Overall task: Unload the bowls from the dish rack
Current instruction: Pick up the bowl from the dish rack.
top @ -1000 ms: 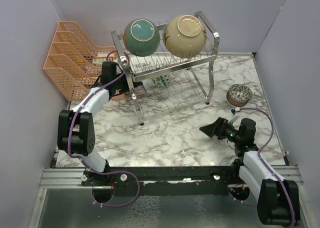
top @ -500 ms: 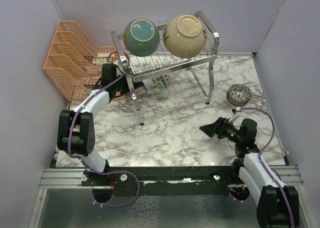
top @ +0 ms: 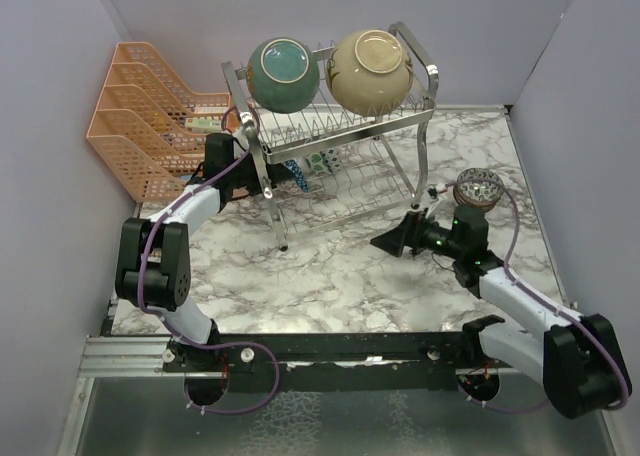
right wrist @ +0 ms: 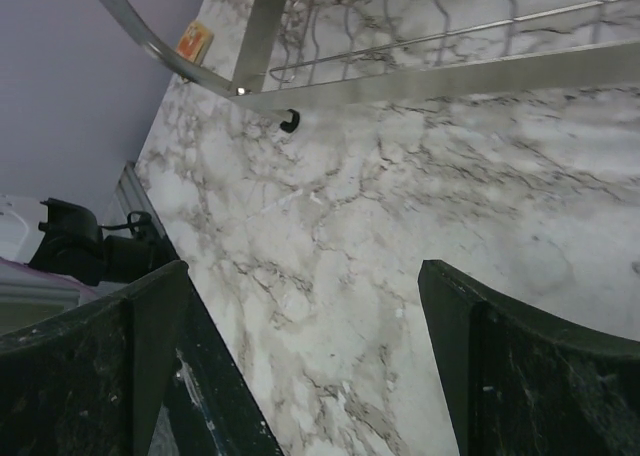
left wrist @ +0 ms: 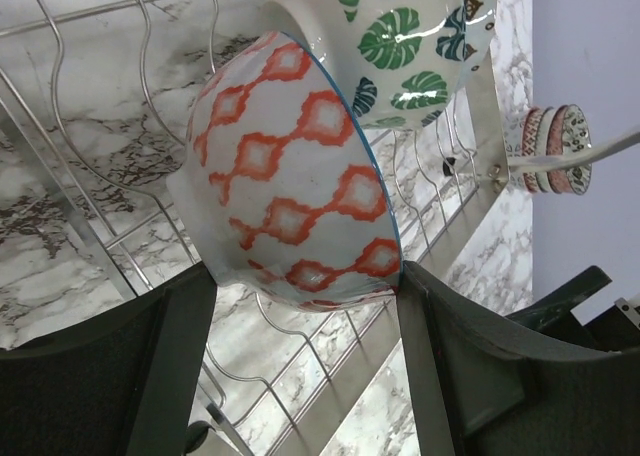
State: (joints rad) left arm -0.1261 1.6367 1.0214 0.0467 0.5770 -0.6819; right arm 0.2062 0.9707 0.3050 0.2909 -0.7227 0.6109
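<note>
The silver dish rack (top: 420, 94) holds a teal bowl (top: 283, 73) and a cream bowl (top: 370, 71) on its upper tier. My left gripper (top: 297, 175) reaches into the lower tier. In the left wrist view a small orange-patterned bowl (left wrist: 290, 176) stands on edge in the wires. My fingers (left wrist: 470, 356) are closed on its lower edge. A green-leaf bowl (left wrist: 410, 26) stands behind it. My right gripper (top: 386, 242) is open and empty above the marble in front of the rack (right wrist: 440, 76).
A stack of small patterned bowls (top: 478, 189) sits on the table right of the rack and shows in the left wrist view (left wrist: 557, 146). An orange mesh organizer (top: 140, 116) stands at the back left. Rack legs (top: 272, 211) stand beside the left arm.
My left gripper has turned a little in the rack's lower tier, holding the orange-patterned bowl. My right gripper has moved left and away from me, toward the rack's front.
</note>
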